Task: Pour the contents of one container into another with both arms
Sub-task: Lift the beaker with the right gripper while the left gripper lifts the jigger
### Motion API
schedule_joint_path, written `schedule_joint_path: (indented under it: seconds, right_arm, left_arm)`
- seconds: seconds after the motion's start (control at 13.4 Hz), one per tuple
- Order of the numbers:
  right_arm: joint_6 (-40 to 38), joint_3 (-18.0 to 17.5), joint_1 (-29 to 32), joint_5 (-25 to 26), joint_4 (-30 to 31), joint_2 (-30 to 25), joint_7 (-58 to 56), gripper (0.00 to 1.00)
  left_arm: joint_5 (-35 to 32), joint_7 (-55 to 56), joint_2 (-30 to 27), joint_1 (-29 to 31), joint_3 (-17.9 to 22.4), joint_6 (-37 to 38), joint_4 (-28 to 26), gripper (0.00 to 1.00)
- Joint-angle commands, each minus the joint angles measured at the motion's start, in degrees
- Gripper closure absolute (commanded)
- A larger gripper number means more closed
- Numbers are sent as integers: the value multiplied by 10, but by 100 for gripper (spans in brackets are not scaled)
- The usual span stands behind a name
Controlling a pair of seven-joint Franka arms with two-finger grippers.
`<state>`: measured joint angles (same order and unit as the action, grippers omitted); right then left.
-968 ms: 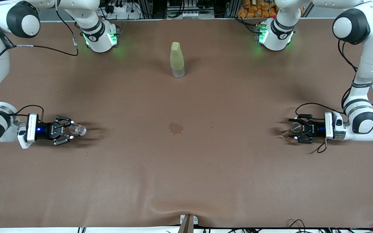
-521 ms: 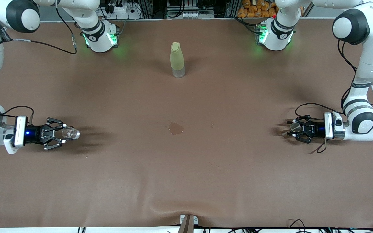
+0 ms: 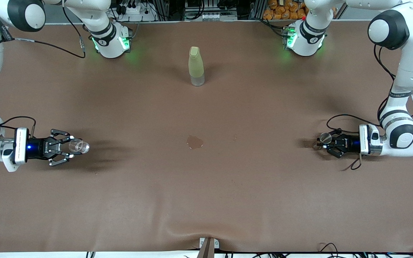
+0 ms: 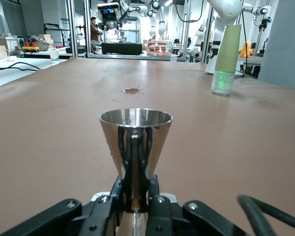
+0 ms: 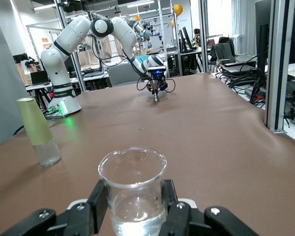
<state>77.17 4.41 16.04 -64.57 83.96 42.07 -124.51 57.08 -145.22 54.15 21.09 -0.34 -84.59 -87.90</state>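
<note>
Your left gripper (image 3: 322, 143) has its fingers (image 4: 152, 189) clamped on the waist of the steel jigger (image 4: 135, 142), which stands upright at the left arm's end of the table (image 3: 228, 200). Your right gripper (image 3: 74, 147) is closed around the clear glass cup (image 5: 133, 189), upright with a little clear liquid in it, at the right arm's end. Between the two there's a small wet spot (image 3: 194, 142) mid-table, and the yellow-green bottle (image 3: 196, 66) stands farther from the front camera than that spot.
</note>
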Motion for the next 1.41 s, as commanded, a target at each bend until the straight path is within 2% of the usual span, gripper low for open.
schedule_joint_path:
  seconds: [0.0, 0.15, 0.45, 0.6, 0.74, 0.97, 1.34]
  right_arm:
    - [2, 3, -8, -11, 16, -35, 45, 72]
    - [7, 3, -17, -13, 30, -55, 63, 72]
    - [53, 3, -26, -27, 118, -119, 63, 73]
    - [60, 3, -30, -54, 140, -122, 50, 73]
    - [64, 3, -39, -56, 162, -130, 40, 73]
    - [131, 2, -59, -60, 247, -194, 20, 77]
    - [157, 2, -122, -107, 301, -196, 9, 77]
  left_arm:
    - [10, 4, -4, -10, 2, 10, 10, 100]
    - [10, 19, -8, -8, -17, 10, 10, 100]
    - [29, 24, -13, -32, -58, -3, 8, 100]
    - [48, 23, -15, -61, -64, -7, 8, 100]
    - [73, 22, -19, -94, -68, -21, 8, 100]
    - [104, 19, -29, -133, -94, -84, 4, 100]
    - [106, 15, -30, -136, -166, -181, -3, 100]
